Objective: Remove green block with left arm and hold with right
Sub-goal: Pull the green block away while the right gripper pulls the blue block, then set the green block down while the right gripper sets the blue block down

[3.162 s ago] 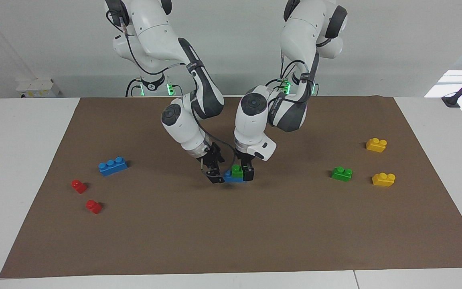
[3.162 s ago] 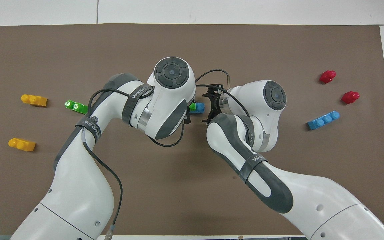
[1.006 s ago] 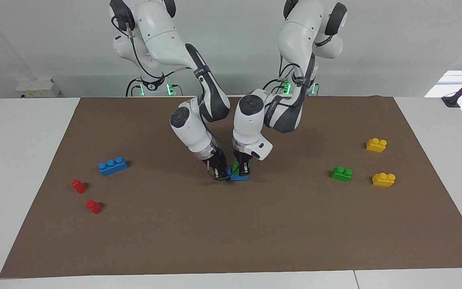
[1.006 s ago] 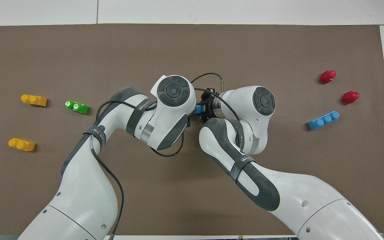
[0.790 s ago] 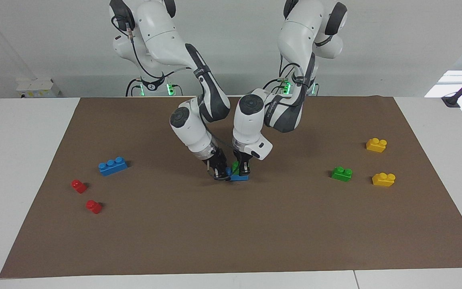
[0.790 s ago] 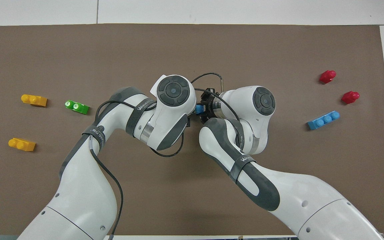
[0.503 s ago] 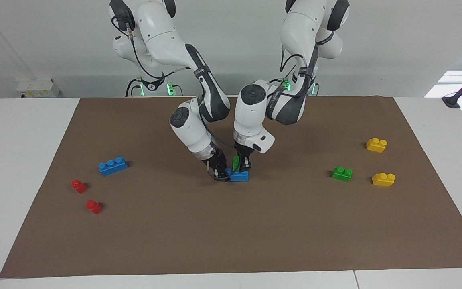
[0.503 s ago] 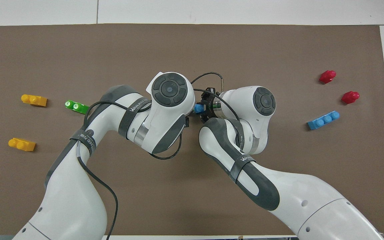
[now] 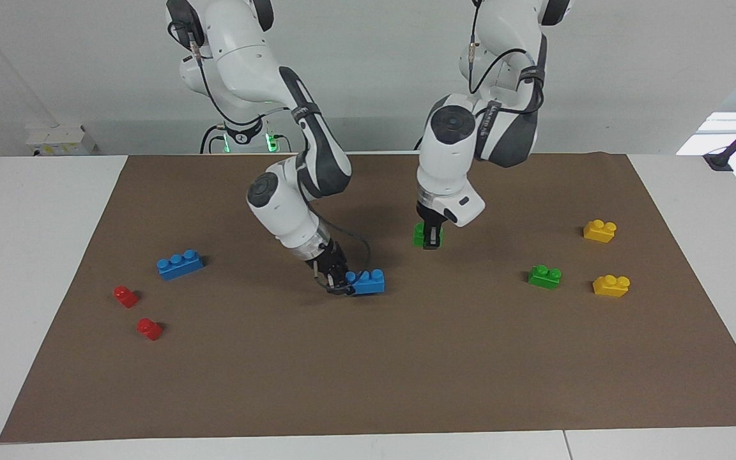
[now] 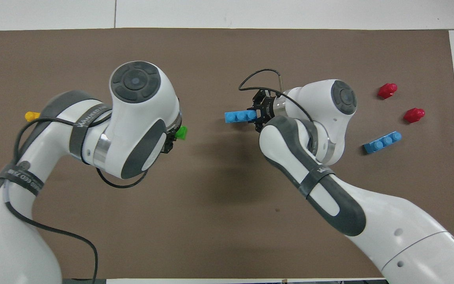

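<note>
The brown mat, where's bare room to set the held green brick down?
The broad strip of brown mat farthest from the robots, past the red pieces and yellow bricks, is bare. The middle is crowded: the left gripper holds the small green plastic brick, and the right gripper pins the blue three-stud brick.

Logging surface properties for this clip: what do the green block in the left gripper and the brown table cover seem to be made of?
The green block, held in the left gripper: apparently moulded plastic, bright even colour, slight gloss, rounded studs. The brown cover: a thin matte sheet, perhaps paper or card; it lies flat with crisp straight edges and shows no shine. Neither is certain by look alone.
</note>
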### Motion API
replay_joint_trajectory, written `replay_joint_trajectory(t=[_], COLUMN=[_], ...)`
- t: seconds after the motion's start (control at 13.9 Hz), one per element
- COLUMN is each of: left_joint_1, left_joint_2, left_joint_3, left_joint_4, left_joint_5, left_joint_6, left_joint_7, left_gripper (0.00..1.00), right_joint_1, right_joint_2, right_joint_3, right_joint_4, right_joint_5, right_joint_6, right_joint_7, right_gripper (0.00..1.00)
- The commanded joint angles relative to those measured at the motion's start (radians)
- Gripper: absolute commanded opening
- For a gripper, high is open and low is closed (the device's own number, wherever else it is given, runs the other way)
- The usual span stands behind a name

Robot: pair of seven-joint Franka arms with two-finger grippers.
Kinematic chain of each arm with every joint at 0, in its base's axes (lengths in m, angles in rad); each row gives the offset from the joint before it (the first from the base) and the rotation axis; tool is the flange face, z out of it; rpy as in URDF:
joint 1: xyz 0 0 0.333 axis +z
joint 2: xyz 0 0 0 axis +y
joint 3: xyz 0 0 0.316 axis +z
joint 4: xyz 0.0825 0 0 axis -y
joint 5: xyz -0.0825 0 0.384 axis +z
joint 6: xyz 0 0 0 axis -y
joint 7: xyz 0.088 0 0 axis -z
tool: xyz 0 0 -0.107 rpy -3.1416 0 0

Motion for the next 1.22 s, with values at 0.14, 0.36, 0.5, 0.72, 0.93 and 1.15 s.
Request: replay_joint_trajectory(t=[0.14,0.36,0.5,0.72,0.93,1.15], left_joint_1=[0.202,0.300,0.339,0.435,0.498,0.480], left_joint_2=[-0.136,-0.142,-0.173,-0.225,-0.234,-0.225], left_joint_3=[-0.006,-0.006,-0.008,-0.008,-0.006,-0.008], left_joint_4=[-0.188,-0.208,-0.284,-0.415,-0.475,-0.548], left_joint_5=[-0.009,-0.011,-0.011,-0.032,-0.041,-0.041], left_joint_6=[0.002,-0.021,0.015,0.113,0.233,0.346], left_joint_7=[0.510,0.878,1.070,1.456,1.701,1.701], left_gripper=[0.09,0.09,0.09,0.09,0.08,0.06], right_joint_1=[-0.272,-0.411,-0.516,-0.564,-0.552,-0.537], right_joint_2=[-0.046,-0.060,-0.060,-0.043,-0.022,0.006], right_joint_3=[0.007,0.006,0.007,0.007,0.009,0.009], right_joint_4=[0.050,0.029,-0.004,-0.016,-0.016,-0.011], right_joint_5=[-0.016,-0.079,-0.117,-0.134,-0.134,-0.129], right_joint_6=[-0.290,-0.385,-0.385,-0.378,-0.344,-0.289], right_joint_7=[-0.230,-0.338,-0.390,-0.483,-0.487,-0.482], right_gripper=[0.00,0.00,0.00,0.00,0.00,0.00])
